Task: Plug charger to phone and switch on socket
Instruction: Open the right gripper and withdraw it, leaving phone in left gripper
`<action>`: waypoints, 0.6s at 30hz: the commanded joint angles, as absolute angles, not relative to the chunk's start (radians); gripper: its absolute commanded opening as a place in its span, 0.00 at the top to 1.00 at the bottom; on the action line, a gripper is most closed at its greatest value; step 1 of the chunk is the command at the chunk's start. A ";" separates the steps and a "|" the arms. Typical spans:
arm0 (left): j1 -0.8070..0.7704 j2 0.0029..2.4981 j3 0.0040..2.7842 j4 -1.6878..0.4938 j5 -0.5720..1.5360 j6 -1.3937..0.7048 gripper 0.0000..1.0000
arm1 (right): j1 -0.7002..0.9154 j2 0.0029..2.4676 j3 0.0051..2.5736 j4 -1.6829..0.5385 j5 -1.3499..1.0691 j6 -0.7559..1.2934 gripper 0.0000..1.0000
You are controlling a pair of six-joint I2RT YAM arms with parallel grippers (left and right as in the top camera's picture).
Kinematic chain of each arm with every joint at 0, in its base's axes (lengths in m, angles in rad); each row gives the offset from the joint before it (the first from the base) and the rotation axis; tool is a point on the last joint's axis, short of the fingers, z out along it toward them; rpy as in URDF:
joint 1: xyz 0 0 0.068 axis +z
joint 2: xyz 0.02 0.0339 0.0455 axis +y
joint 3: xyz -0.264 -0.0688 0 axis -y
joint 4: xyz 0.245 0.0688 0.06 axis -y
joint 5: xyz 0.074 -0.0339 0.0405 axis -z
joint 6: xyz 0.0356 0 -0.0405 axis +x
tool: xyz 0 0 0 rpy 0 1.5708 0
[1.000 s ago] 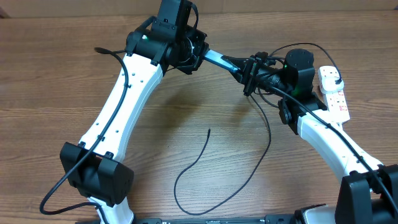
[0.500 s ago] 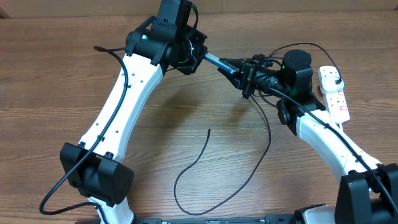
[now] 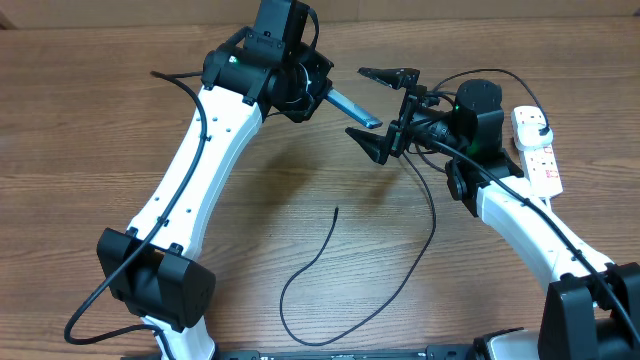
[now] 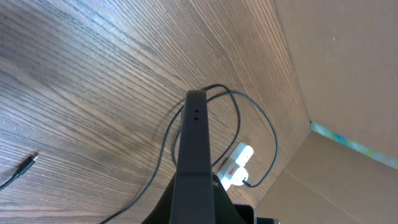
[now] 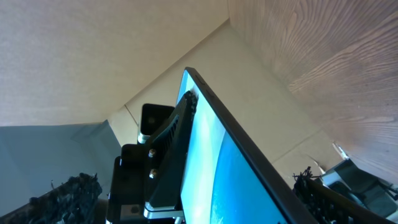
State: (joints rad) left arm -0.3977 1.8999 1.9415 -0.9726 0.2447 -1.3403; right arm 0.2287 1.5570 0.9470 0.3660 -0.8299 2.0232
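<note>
Two tools meet above the far half of the bench (image 3: 80, 120), near the middle. My left tool (image 3: 318, 92) is clamped on one end of the phone (image 3: 355, 107) and holds it clear of the bench. The free end of the phone points toward my right arm. In the left wrist view the phone (image 4: 194, 143) appears edge-on, rising from between my fingers. In the right wrist view its cyan screen (image 5: 224, 180) fills the lower centre of the picture.

My right tool (image 3: 354, 101) stands spread wide. One finger is on the far side of the phone's free end and the other is on the near side. Neither finger touches the phone, and this tool holds nothing.

The charger (image 3: 283, 300) lies in a loose loop on the bench between my two arms. Its connector tip (image 3: 336, 210) rests free on the wood, well apart from the phone.

The socket (image 3: 535, 150) lies flat at the right edge of the bench, beside my right arm. A white plug (image 3: 538, 122) sits at its far end. I cannot tell the position of its switches.
</note>
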 commanded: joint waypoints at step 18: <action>-0.125 1.897 1.950 -1.071 0.540 -0.916 0.96 | 0.155 1.550 0.966 0.223 -0.974 1.556 0.00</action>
State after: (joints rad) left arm -0.1680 1.8999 1.9415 -1.0561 0.4152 -1.0386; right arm 0.1612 1.5570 0.9482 0.2436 -0.9245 1.7283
